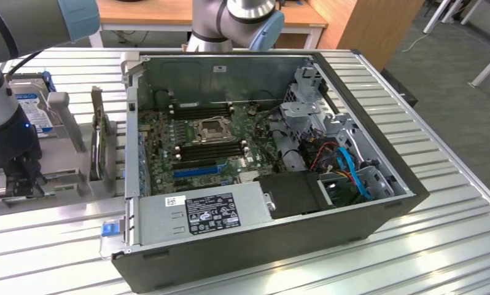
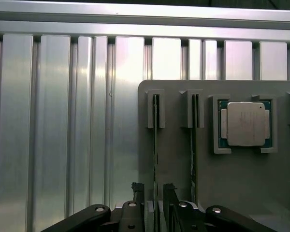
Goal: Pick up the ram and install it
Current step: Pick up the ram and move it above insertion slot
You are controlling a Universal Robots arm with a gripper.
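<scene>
A: Between the spread fingers of the gripper (image 2: 153, 187), what is seen?
B: The ram (image 2: 156, 140), a thin board stood on edge in a slotted grey holder (image 2: 176, 159). It is straddled, not yet pinched.
A: Which step is judged in hand?
B: Pick-up. A square closing on its flat faces is called for. Ribbed metal table (image 2: 53, 121) lies beyond.

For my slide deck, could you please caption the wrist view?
Open gripper straddles a RAM stick standing on edge in a grey holder, beside a second stick and a CPU.
</scene>
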